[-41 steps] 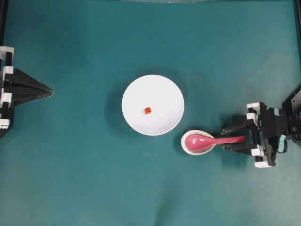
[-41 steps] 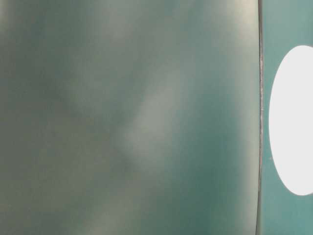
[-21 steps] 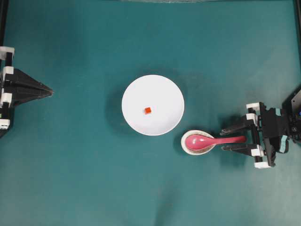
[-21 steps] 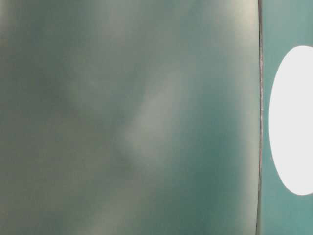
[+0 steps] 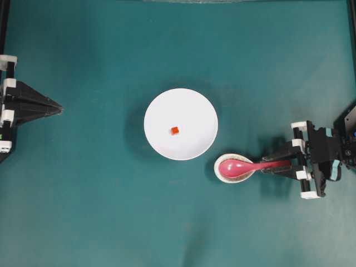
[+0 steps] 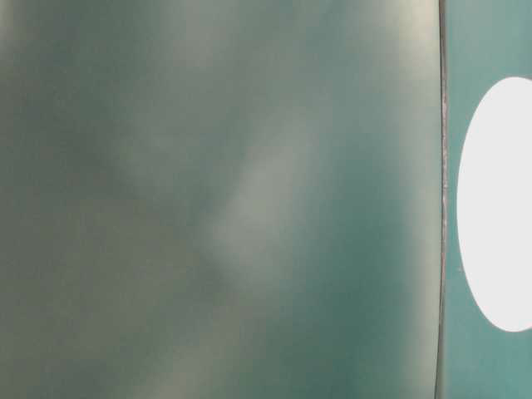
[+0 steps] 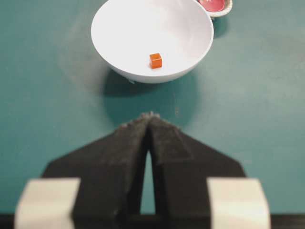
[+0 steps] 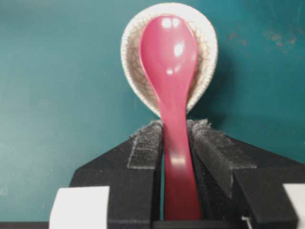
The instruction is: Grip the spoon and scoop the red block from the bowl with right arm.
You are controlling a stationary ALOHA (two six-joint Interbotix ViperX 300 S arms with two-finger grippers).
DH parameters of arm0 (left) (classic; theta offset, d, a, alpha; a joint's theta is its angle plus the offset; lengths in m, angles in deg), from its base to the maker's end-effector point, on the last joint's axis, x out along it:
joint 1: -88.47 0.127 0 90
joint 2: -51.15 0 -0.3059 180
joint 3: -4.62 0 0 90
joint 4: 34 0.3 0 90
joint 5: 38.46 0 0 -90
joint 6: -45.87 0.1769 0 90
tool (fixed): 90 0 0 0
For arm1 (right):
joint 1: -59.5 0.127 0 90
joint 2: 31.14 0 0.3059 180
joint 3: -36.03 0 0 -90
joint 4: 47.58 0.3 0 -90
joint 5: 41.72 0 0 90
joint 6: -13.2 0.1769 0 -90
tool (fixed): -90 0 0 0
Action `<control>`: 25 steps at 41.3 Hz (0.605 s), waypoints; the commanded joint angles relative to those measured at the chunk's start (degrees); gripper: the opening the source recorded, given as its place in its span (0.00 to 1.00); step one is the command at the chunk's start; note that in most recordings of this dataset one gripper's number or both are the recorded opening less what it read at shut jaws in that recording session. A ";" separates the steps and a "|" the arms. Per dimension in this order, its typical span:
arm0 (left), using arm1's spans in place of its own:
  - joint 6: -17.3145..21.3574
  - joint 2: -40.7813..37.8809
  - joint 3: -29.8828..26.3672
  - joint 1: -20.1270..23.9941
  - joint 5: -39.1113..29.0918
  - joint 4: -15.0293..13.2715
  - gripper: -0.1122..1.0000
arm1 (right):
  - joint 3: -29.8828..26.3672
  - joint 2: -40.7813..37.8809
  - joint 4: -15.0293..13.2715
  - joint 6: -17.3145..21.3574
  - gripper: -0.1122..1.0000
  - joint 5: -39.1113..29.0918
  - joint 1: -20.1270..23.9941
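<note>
The pink spoon [image 5: 240,166] lies with its scoop in a small speckled dish [image 5: 245,178], its handle pointing right. My right gripper [image 5: 265,166] has its fingers pressed against both sides of that handle; up close, the spoon [image 8: 169,62] runs straight back between the black pads [image 8: 145,143] of the right gripper [image 8: 175,127]. The white bowl [image 5: 192,108] stands mid-table, up and left of the dish, with the small red block [image 5: 174,130] inside it. The left gripper [image 5: 59,108] sits shut at the far left edge, pointing at the bowl [image 7: 128,28] and the red block [image 7: 155,60].
The speckled dish [image 8: 129,62] rests on teal cloth just right of and below the bowl, a narrow gap between them. Its rim [image 7: 225,9] shows at the top of the left wrist view. The table-level view is blurred, with a white oval [image 6: 499,204] at its right.
The right gripper's fingers have come together from wide open onto the spoon's handle. The spoon, bowl, block and left arm have not moved.
</note>
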 commanded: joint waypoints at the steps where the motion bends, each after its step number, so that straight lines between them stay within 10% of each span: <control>1: -0.09 -0.44 -1.23 0.00 0.26 -0.09 0.10 | -0.44 0.62 0.09 -0.09 0.35 0.35 0.26; 25: 0.00 -0.88 -1.05 0.09 0.00 -0.09 0.10 | -0.26 6.33 0.09 -0.09 0.32 -3.16 0.09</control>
